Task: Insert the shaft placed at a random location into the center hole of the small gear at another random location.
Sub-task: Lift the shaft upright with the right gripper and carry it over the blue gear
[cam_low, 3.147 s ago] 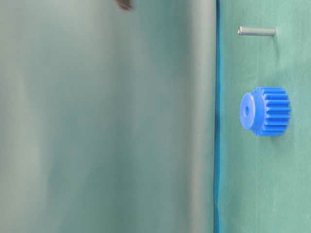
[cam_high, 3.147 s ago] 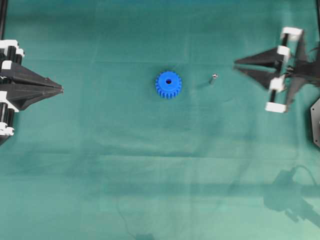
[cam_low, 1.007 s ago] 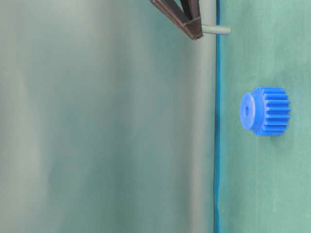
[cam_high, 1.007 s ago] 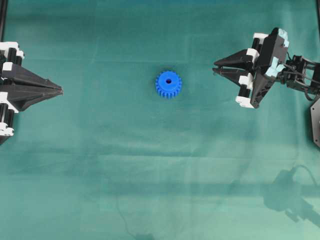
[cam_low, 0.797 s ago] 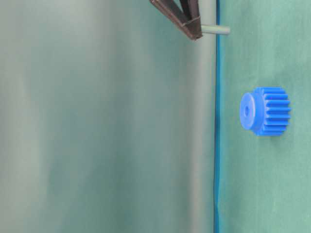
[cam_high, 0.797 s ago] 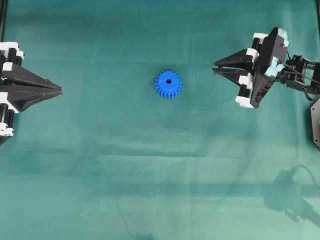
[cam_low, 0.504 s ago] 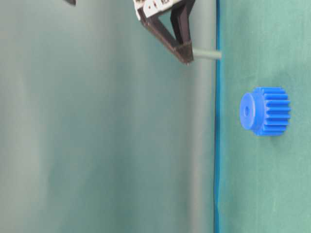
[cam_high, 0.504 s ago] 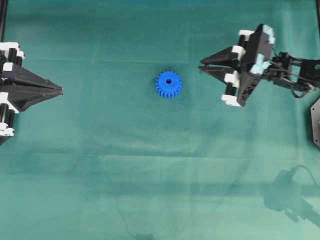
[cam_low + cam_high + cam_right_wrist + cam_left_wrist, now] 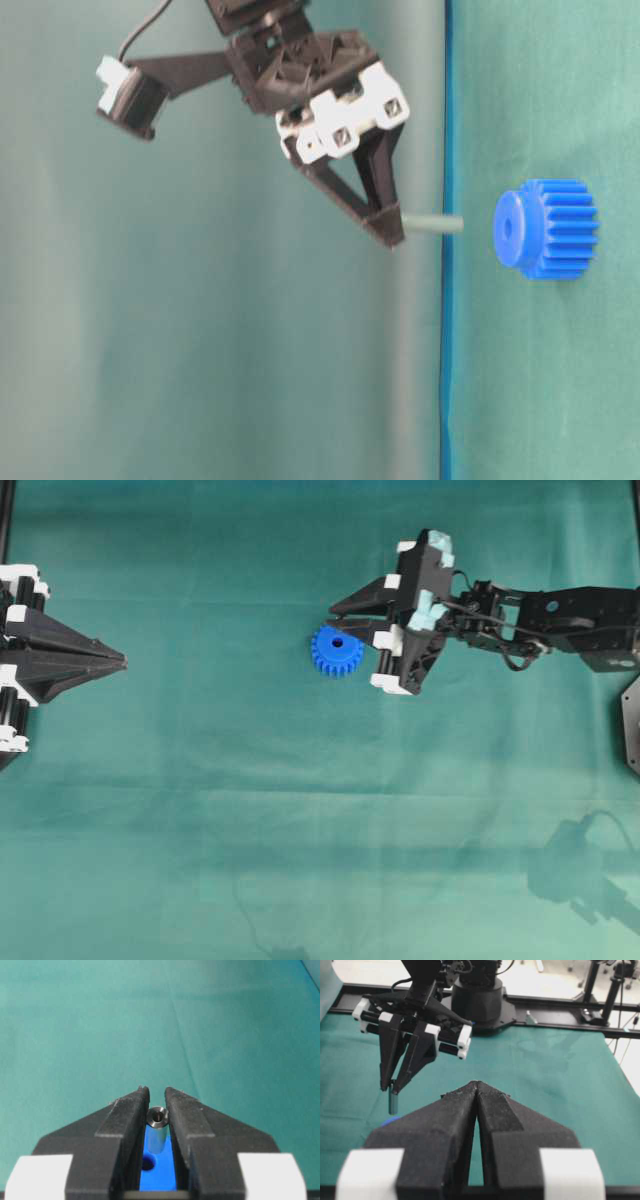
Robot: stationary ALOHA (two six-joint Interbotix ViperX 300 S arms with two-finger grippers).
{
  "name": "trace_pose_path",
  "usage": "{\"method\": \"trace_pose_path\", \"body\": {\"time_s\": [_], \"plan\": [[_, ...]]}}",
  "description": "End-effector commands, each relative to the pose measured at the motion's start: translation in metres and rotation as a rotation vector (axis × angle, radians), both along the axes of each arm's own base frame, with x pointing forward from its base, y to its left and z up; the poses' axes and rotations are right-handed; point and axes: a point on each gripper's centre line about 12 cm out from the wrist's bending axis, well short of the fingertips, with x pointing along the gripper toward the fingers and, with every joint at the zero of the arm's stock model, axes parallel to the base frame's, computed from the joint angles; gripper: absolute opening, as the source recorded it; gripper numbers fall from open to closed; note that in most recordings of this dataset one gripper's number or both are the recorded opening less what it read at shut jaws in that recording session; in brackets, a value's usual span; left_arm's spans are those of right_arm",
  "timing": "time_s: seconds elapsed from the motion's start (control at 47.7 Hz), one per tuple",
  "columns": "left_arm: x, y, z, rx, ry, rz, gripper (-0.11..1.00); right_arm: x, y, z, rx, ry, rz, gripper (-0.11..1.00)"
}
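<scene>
The small gear (image 9: 336, 651) is bright blue and lies flat on the green cloth, hub and center hole (image 9: 337, 642) facing up. My right gripper (image 9: 335, 618) is shut on the shaft (image 9: 432, 223), a short grey pin, right above the gear. In the table-level view the shaft points at the hub (image 9: 508, 228) with a small gap, about in line with the hole. In the right wrist view the shaft (image 9: 158, 1127) sits between the fingers over the gear (image 9: 162, 1175), just beyond the hole (image 9: 148, 1163). My left gripper (image 9: 122, 660) is shut and empty at the far left.
Green cloth (image 9: 300, 830) covers the whole table. The right arm (image 9: 560, 620) stretches in from the right edge. A black frame rail (image 9: 560, 1005) and the right arm's base (image 9: 480, 995) stand beyond the cloth in the left wrist view.
My right gripper has carried the shaft left from a short way right of the gear to above it. The gear and my left gripper have not moved.
</scene>
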Motion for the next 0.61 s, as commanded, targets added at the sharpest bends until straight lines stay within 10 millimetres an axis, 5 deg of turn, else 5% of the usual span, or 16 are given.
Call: {"method": "trace_pose_path", "body": {"time_s": [0.0, 0.587], "plan": [[0.001, 0.0, 0.002, -0.001, -0.005, -0.001, -0.01, 0.009, -0.001, 0.014, -0.011, -0.04, 0.005, 0.24], [0.001, 0.0, 0.002, -0.002, 0.003, 0.0, -0.01, 0.011, 0.0, -0.005, 0.009, 0.009, 0.001, 0.24]]}}
